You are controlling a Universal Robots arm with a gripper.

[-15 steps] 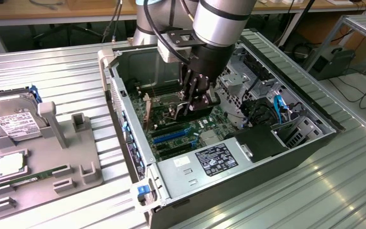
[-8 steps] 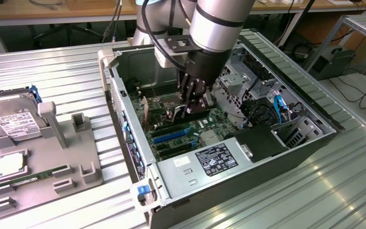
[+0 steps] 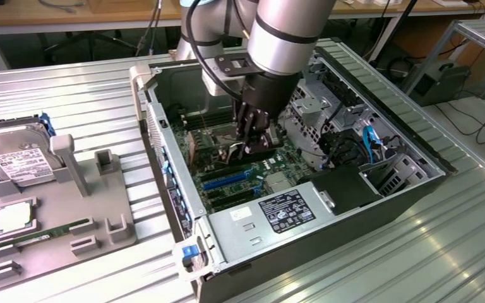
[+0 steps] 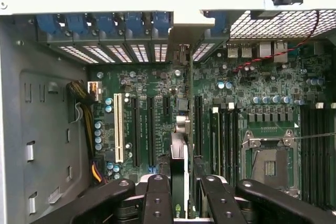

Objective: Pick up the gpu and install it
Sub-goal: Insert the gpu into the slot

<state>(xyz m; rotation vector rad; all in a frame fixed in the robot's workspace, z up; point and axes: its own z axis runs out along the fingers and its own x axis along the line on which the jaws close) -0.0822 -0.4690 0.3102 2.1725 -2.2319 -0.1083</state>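
My gripper point(image 3: 254, 140) reaches down into the open computer case point(image 3: 411, 189), just above the motherboard point(image 3: 264, 170). It is shut on the gpu point(image 4: 179, 156), a slim dark card that the wrist view shows edge-on between the black fingers point(image 4: 157, 198). The card stands upright over the row of black expansion slots point(image 4: 152, 129). Its metal bracket end point(image 4: 181, 56) points toward the rear slot openings. In the exterior view the gpu point(image 3: 257, 151) is a dark piece under the fingers, close over the board.
A grey fixture tray point(image 3: 57, 233) at the exterior view's left holds a silver hard drive point(image 3: 15, 158), a green RAM stick point(image 3: 45, 228) and a square chip point(image 3: 13, 218). Inside the case are the power supply point(image 3: 285, 211), drive cages point(image 3: 327, 107), cables and the CPU socket point(image 4: 270, 163).
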